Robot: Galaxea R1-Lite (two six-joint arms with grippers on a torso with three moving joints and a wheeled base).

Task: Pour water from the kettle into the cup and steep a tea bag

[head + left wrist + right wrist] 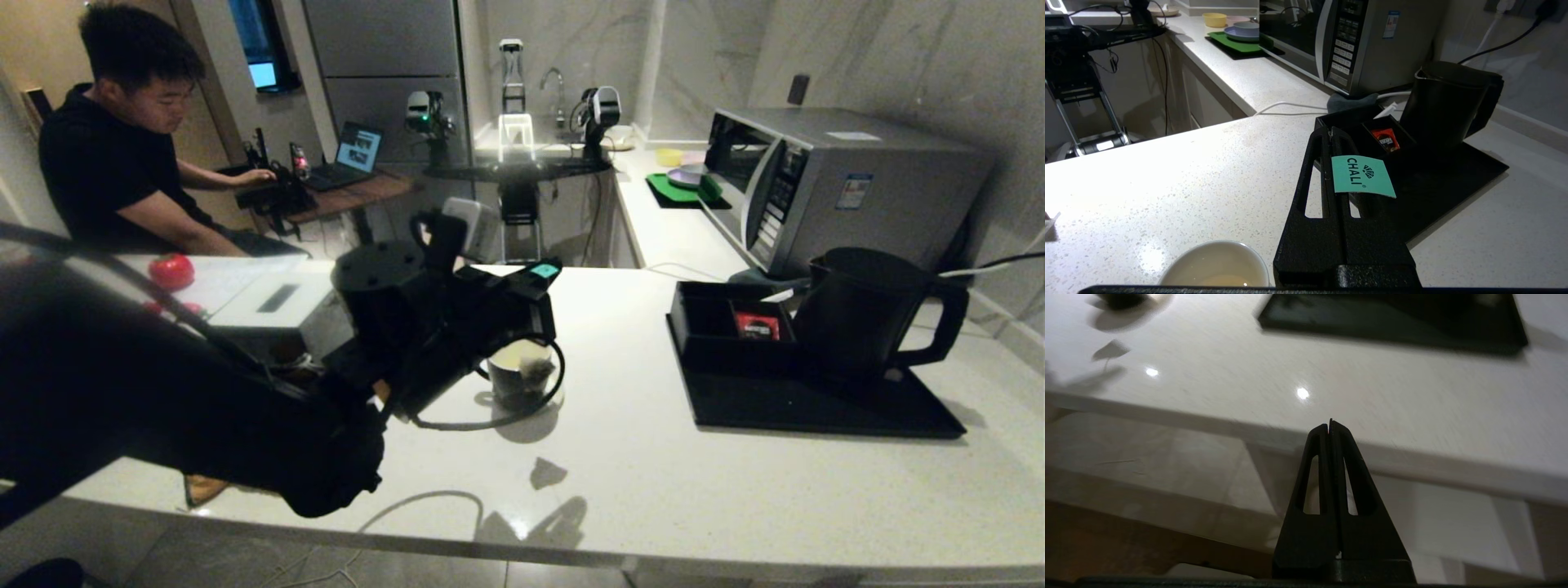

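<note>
White speckled stone counter (637, 457) spans the near field. Right gripper (1329, 424) sits at the counter's front edge, off the surface, jaws pressed together with nothing between them; not seen in the head view.

Left arm reaches in over the counter's left part. Left gripper (1331, 132) jaws are closed on the teal paper tag (1363, 176) of a tea bag; the tag reads "CHALI". In the head view the tag (544, 270) shows at the gripper tip, above the cup (520, 377).

Cup stands on the counter just below the left gripper, black outside, white inside. Water (1224, 280) in it, faintly yellowish. Tea bag (537, 369) hangs at the cup's mouth; whether it is wetted cannot be told.

Further right: flat black tray (824, 404) on the counter, well apart from the cup. Kettle (865, 310) upright on the tray, lid on, handle to the right. Beside the kettle, to its left, a black compartment box (710, 327) with a red packet (757, 326) in one compartment.

Behind the tray: microwave (833, 184) against the wall. Far left: person (131, 139) in a black shirt, seated at a desk with a laptop (351, 155).
</note>
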